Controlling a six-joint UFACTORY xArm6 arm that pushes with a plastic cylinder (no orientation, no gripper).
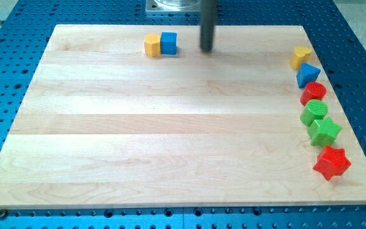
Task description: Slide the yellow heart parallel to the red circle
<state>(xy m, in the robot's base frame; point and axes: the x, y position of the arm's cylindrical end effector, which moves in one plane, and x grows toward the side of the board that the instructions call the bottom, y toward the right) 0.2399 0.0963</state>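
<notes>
The yellow heart (300,56) lies near the board's right edge at the view's top right. Just below it sits a blue triangle (307,74), and below that the red circle (313,93). My tip (207,50) is the lower end of the dark rod near the top middle of the board. It stands far to the left of the yellow heart and a little to the right of the blue cube (168,42), touching no block.
A yellow hexagon (152,45) touches the blue cube's left side. Down the right edge below the red circle lie a green circle (314,112), a green star (325,131) and a red star (331,163). The wooden board (170,127) rests on a blue perforated table.
</notes>
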